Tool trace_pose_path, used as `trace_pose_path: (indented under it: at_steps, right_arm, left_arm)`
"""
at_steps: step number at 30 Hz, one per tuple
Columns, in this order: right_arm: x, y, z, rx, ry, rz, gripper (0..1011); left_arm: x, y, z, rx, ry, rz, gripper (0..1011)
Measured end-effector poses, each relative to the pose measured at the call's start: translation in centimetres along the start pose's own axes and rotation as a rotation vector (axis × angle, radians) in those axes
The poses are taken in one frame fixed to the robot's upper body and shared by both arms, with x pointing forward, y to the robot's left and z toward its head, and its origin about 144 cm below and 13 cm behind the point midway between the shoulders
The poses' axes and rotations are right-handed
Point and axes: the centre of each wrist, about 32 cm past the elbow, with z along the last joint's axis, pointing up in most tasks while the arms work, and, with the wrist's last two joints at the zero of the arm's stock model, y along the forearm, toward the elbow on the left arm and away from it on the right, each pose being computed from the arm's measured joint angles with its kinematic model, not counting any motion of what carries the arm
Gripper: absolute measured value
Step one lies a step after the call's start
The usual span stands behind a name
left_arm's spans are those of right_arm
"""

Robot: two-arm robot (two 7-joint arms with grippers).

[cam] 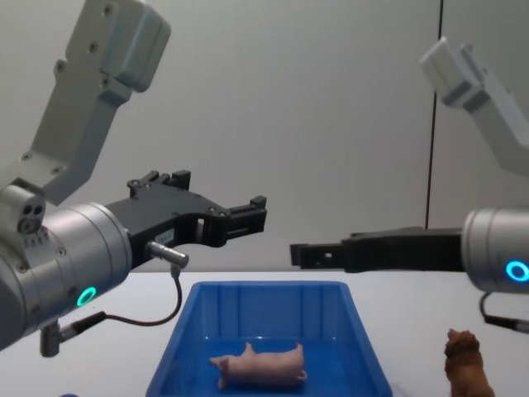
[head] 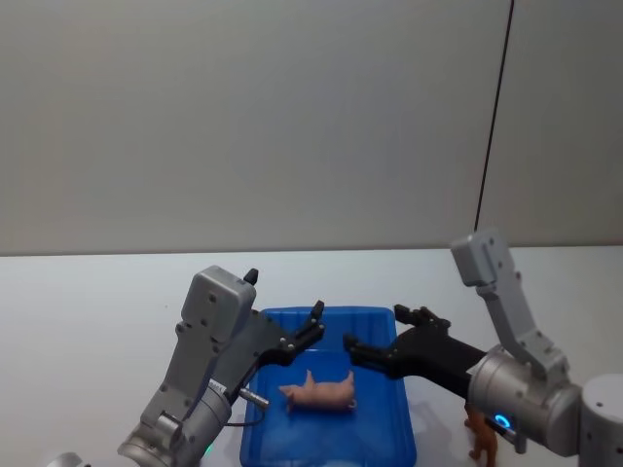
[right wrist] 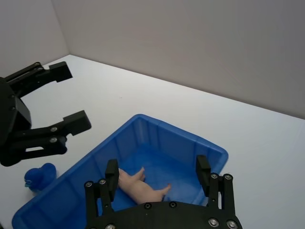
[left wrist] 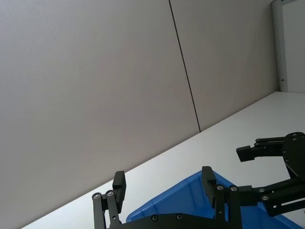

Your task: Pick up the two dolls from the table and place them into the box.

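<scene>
Fingers spread and empty, the left gripper [left wrist: 163, 177] and right gripper [head: 380, 331] hover over the bright blue plastic bin [head: 365, 312], where the smooth pale pink pig [head: 321, 391] lies. The shaggy reddish-brown dog [cam: 467, 364] stands on the white tabletop [head: 97, 292] just right of the bin. It looks like the next pick, and the right gripper must drop beside the bin and close on it.

I found wide bare table [head: 88, 302] behind and left of the box [head: 326, 311], box floor free around the pig [head: 321, 392], left gripper [head: 313, 323] and right gripper [head: 375, 329] spread over it, dog [head: 481, 436] tucked under my right arm.
</scene>
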Motion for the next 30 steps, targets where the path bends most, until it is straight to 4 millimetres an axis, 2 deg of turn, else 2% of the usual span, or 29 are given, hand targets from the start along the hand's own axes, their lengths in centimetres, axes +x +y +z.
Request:
trace_pose_path:
  at_steps: [2,19,30]
  right_arm:
    - [0.1,-0.2,-0.1,0.004,-0.004,-0.011,1001]
    - [1.1,-4.7,-2.5,0.008,0.027,-0.134,1001]
    - [1.2,-6.8,-3.9,-0.034,0.056,-0.184,1001]
  left_arm:
    - [0.0,0.0,0.0,0.0,0.0,0.0,1002]
    - [0.0,0.0,0.0,0.0,0.0,0.0,1002]
    - [0.0,0.0,0.0,0.0,0.0,0.0,1002]
